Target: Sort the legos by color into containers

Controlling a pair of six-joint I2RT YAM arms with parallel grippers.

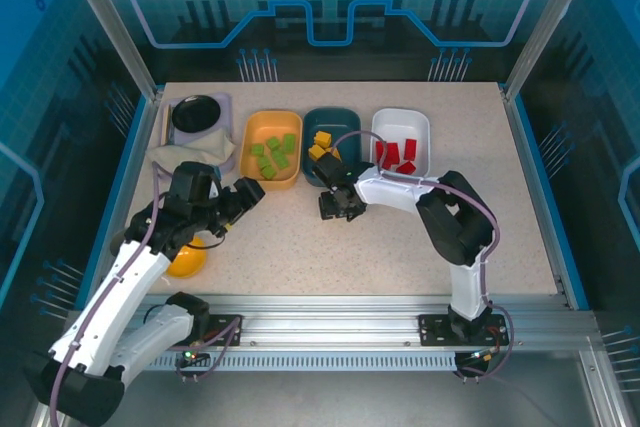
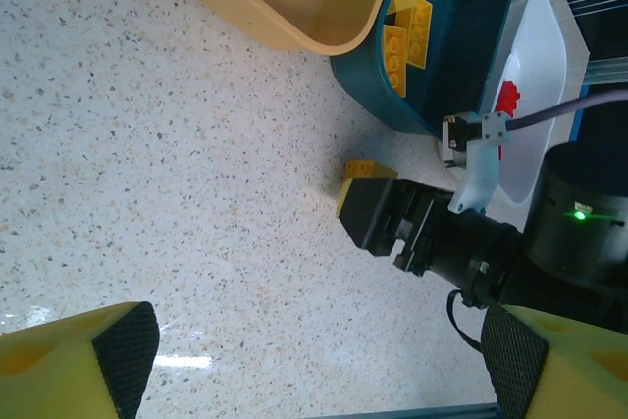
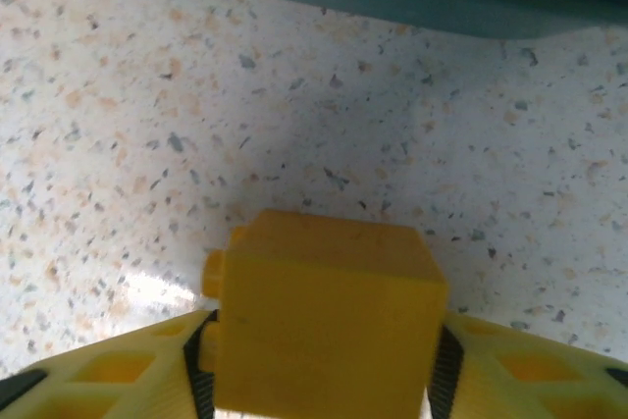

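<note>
Right fingers [image 3: 108, 375] clamp a small orange-yellow plastic brick [image 3: 324, 321]; left fingers [image 2: 108, 360] gape empty. Lifted low, it could strike the dark teal tray [image 2: 461, 56].

Trays: you have three in a row at the far side of the table [image 1: 400, 247]: left tray [image 1: 265, 127], middle tray [image 1: 335, 117], right tray [image 1: 400, 122].
Bricks [image 1: 272, 155]: several lie in each tray.
Loose brick [image 3: 329, 321]: on the table just before your middle tray, between the right gripper's [image 1: 338, 211] fingers.
Dish [image 1: 197, 112]: left of the trays, with a cloth [image 1: 190, 155] before it.
Bowl [image 1: 187, 263]: near left, partly under your left arm [image 1: 130, 267].
</note>
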